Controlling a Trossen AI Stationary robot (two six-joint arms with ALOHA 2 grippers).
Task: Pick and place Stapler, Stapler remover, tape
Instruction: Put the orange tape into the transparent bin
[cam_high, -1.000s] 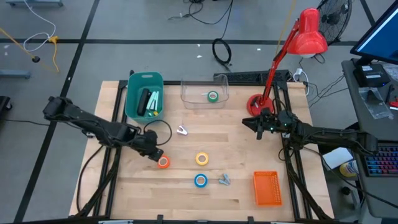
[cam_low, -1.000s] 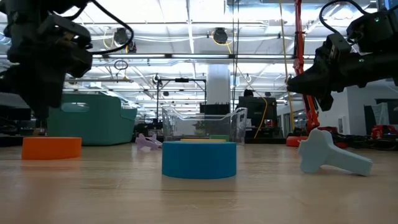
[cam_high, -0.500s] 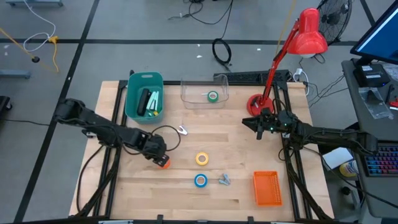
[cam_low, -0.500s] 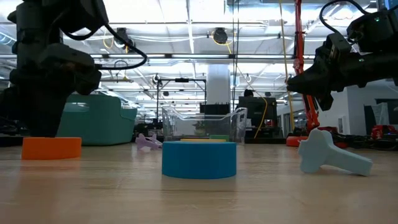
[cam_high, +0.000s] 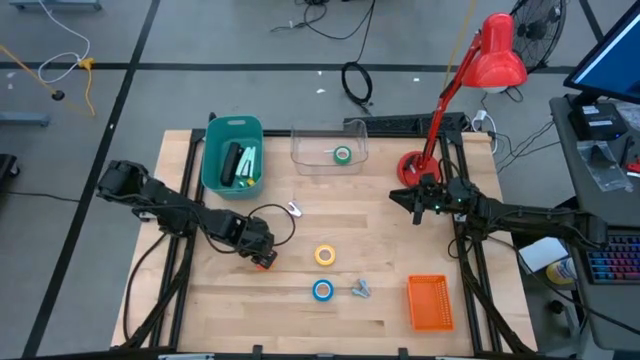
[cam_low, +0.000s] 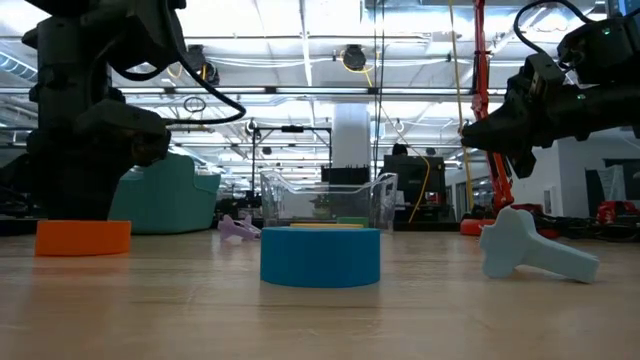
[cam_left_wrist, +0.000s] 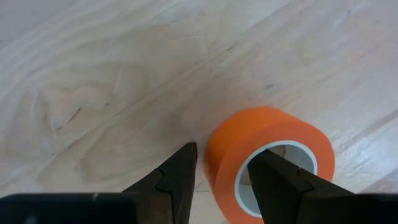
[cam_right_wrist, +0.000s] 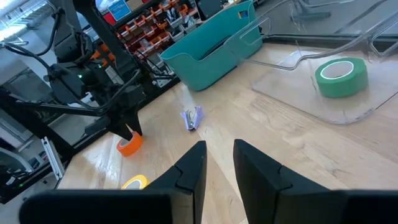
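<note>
An orange tape roll (cam_left_wrist: 267, 155) lies flat on the wooden table (cam_high: 380, 240), left of centre. My left gripper (cam_left_wrist: 224, 180) points down over it, open. One finger stands outside the roll's wall and the other over its open centre. Yellow tape (cam_high: 325, 255) and blue tape (cam_high: 322, 290) lie flat mid-table. Green tape (cam_high: 343, 154) lies in a clear tray (cam_high: 310, 150). A small purple stapler remover (cam_high: 292, 210) rests on the table. My right gripper (cam_right_wrist: 217, 168) hovers level at the table's right side, open and with nothing in it. My left gripper straddles the orange roll's wall (cam_left_wrist: 227, 155) from above, pointing down. I cannot tell whether either finger touches it. The roll lies flat on the table.
A teal bin (cam_high: 232, 152) at the far left holds dark and green items. A grey-blue T-shaped piece (cam_high: 360, 289) lies beside the blue tape. An orange basket (cam_high: 430, 302) sits at the near right, and a red lamp (cam_high: 470, 80) stands at the far right.
My left gripper has come down and a little toward the table's right edge, onto the orange tape, tipping more steeply downward. Its finger gap looks unchanged. The roll has stayed in place.
</note>
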